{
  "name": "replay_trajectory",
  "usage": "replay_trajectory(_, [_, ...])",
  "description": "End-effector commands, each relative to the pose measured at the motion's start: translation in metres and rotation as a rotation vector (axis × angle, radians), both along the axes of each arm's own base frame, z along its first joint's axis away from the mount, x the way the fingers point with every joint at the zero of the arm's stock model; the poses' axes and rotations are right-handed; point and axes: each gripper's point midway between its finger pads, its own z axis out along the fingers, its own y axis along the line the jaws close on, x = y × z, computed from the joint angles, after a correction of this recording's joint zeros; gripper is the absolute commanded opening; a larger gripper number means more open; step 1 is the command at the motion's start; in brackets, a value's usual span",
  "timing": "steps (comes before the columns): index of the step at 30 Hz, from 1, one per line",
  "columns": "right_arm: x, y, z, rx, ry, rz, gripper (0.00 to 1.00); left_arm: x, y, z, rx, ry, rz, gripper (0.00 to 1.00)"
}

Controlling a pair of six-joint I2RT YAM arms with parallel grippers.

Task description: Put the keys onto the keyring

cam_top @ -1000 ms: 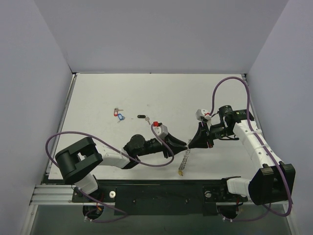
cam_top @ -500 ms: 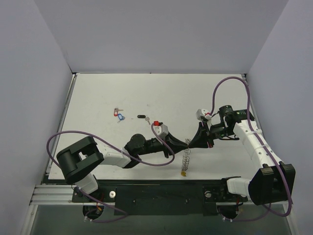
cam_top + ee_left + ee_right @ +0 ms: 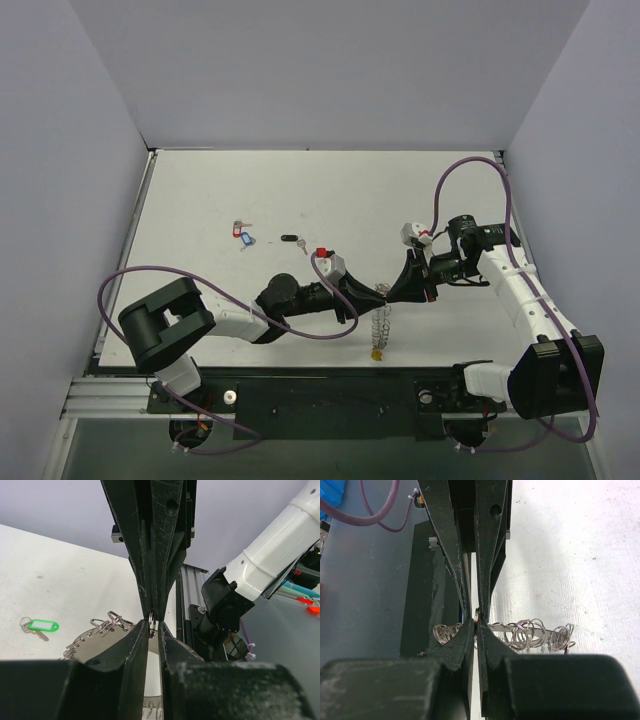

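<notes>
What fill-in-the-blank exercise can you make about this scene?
1. The key in the left wrist view is tagged in ____.
2. The right end effector is ____ on a loop of the keyring.
3. In the top view, the tag at the keyring's near end is ____.
Missing words: green; shut; yellow.

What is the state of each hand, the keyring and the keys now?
Right hand: shut on a small loop of the keyring.
Left hand: nearly closed at that loop; grip unclear.
Keyring: held by one loop.
Keys: three loose on the table, the yellow-tagged one on the ring.
</notes>
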Motion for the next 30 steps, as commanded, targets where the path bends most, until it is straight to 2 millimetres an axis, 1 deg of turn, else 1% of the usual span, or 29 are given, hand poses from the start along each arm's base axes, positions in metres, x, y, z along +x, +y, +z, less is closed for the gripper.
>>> replay_trajectory(1, [-0.003,0.006,0.024,0.093,-0.022,-0.002,0.0,-0.004,-0.005,0.01,-0.03,-0.012,-0.029,0.23])
replay_trajectory(5, [-0.003,0.006,0.024,0.092,-0.022,-0.002,0.0,-0.001,-0.002,0.005,-0.02,-0.004,-0.013,0.24])
replay_trajectory(8, [-0.003,0.006,0.024,0.093,-0.024,-0.002,0.0,0.002,0.0,0.007,-0.03,-0.002,0.001,0.26])
replay_trajectory(11, [-0.003,0.006,0.024,0.093,-0.021,-0.002,0.0,0.003,0.002,0.009,-0.035,-0.003,0.006,0.31])
replay_trajectory(15, [-0.003,0.006,0.024,0.093,-0.019,-0.002,0.0,0.003,0.002,0.009,-0.04,-0.002,0.008,0.34])
replay_trajectory(17, [-0.003,0.006,0.024,0.095,-0.02,-0.004,0.0,0.004,0.003,0.01,-0.049,0.001,0.012,0.34])
replay_trajectory(22, [-0.003,0.006,0.024,0.093,-0.02,-0.001,0.0,0.008,0.007,0.006,-0.051,0.022,0.029,0.35])
replay_trajectory(26, [-0.004,0.006,0.024,0.093,-0.02,-0.001,0.0,0.01,0.009,0.011,-0.074,0.029,0.026,0.36])
replay_trajectory(30, [-0.004,0.006,0.024,0.093,-0.019,-0.001,0.0,0.009,0.008,0.01,-0.073,0.032,0.019,0.36])
